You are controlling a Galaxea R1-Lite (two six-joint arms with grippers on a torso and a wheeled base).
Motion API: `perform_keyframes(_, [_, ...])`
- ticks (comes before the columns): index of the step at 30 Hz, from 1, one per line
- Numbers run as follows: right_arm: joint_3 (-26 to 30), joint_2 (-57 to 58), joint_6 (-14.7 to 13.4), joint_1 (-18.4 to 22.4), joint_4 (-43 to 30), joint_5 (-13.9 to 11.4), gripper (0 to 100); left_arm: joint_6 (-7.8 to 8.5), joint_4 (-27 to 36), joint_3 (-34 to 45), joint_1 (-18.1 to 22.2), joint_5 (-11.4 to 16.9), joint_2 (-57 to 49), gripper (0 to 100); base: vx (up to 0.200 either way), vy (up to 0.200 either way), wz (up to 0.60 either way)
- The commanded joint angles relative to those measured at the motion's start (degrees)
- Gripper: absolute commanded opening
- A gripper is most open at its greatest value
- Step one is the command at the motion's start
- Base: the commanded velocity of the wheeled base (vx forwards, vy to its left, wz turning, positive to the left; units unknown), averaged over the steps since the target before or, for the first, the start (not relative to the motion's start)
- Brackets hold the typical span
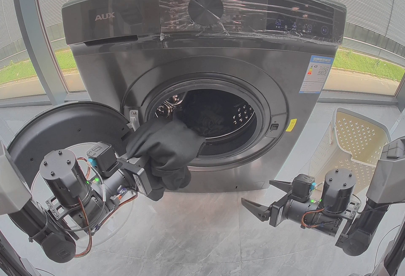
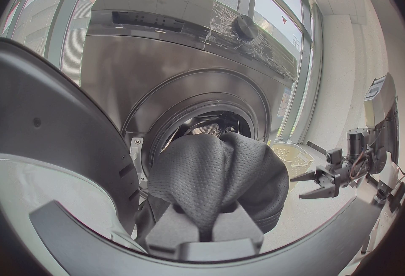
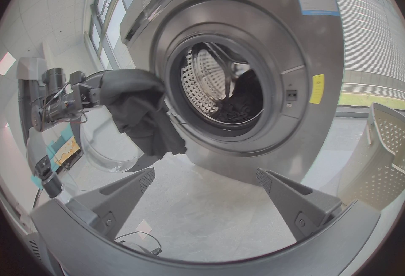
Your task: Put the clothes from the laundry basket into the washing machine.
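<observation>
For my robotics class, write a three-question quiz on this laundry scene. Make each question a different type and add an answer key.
1. True or false: the door of the washing machine is shut.
2. Multiple choice: the left end effector grips A) a white towel, B) a dark garment, C) nothing.
3. Short answer: which end effector is open and empty?
Key: 1 false; 2 B; 3 the right end effector.
</observation>
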State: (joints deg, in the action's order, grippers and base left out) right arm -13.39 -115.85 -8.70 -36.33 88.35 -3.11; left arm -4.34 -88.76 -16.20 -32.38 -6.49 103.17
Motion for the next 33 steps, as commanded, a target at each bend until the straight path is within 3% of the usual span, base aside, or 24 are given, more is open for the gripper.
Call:
perform_keyframes(1, [0.9, 1.7, 0.3, 4.6, 0.0, -0.3, 100, 0.03, 0.0, 2.9, -0.1, -1.1, -0.7, 0, 0.000, 0.000, 0.00])
perform_keyframes(5, [1.1, 1.0, 0.7, 7.7, 0.1, -0.9, 100, 0.12, 0.0, 3.0, -0.3, -1.2, -0.7, 0, 0.000, 0.000, 0.00])
perform_keyframes(11, [1.3, 2.8, 1.1, 6.9, 0.0, -1.3, 100, -0.76, 0.0, 4.2, 0.0, -1.2, 0.6, 0, 0.000, 0.000, 0.00])
perform_keyframes(21, [1.6, 3.3, 1.1, 5.3, 0.0, -1.1, 100, -0.67, 0.0, 3.5, -0.4, -1.1, 1.3, 0, 0.000, 0.000, 0.00])
perform_keyframes(27, [1.6, 3.3, 1.0, 4.7, 0.0, -1.0, 100, -0.49, 0.0, 3.6, -0.4, -1.2, 2.1, 0, 0.200, 0.000, 0.00])
perform_keyframes(33, [1.6, 3.2, 1.0, 4.6, 0.0, -1.0, 100, -0.32, 0.1, 3.7, -0.5, -1.2, 2.3, 0, 0.000, 0.000, 0.00])
